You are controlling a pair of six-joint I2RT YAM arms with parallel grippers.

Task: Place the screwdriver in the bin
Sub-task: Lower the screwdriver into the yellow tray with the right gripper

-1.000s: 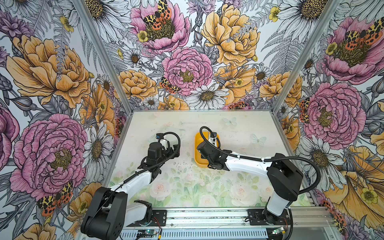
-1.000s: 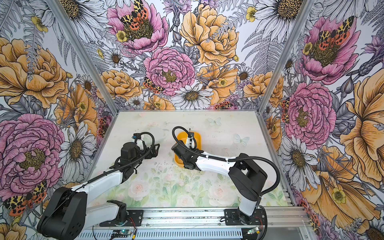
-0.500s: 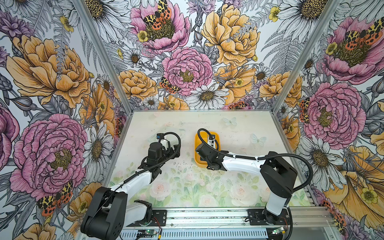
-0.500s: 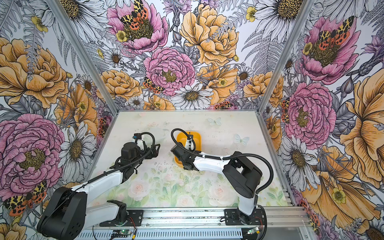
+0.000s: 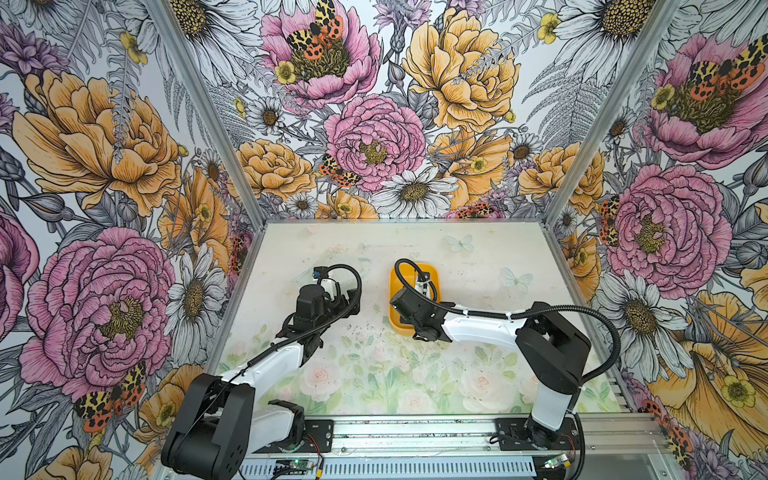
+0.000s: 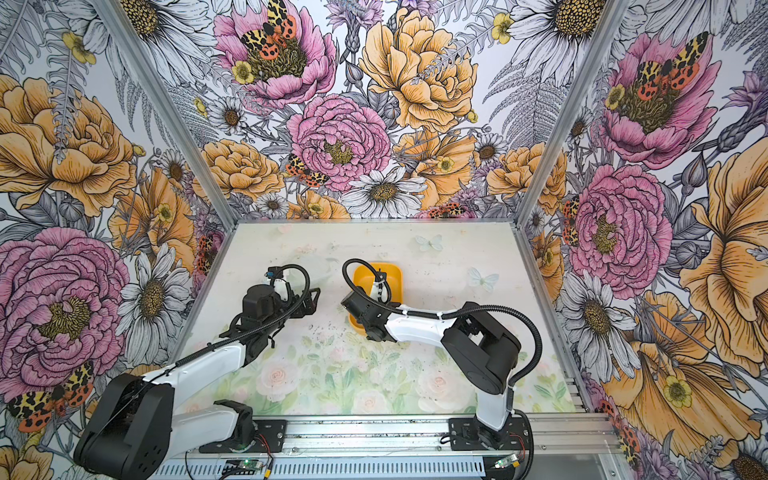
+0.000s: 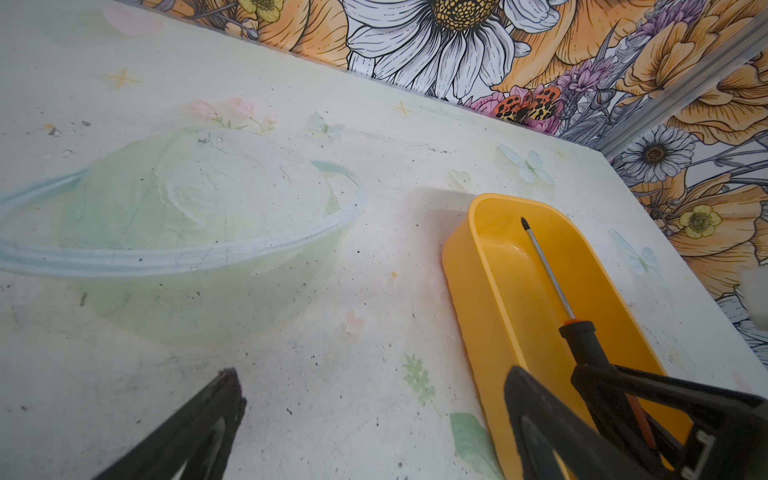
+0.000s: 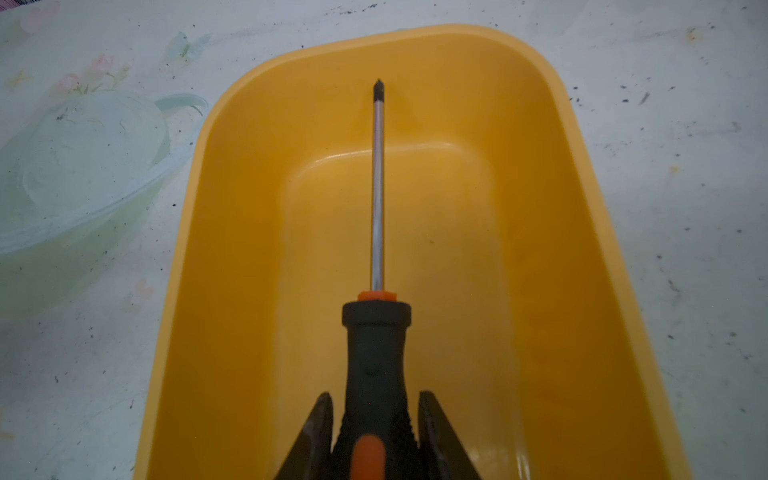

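So, screwdriver (image 8: 377, 340) handle butt is cut off at the right wrist view's edge; in both top views the right arm (image 5: 478, 328) hides it and much of the bin (image 5: 432, 272). Right gripper (image 8: 376, 415) clamped on the handle; shaft runs straight ahead of the jaws over the bin floor, tip short of the far wall. Left gripper (image 7: 372, 382) jaws apart, beside the bin.

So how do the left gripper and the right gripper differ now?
The right gripper is shut on the handle of the screwdriver; the left gripper is open and empty. The right gripper hangs over the yellow bin; the left gripper is over the table beside it. Both have black fingers.
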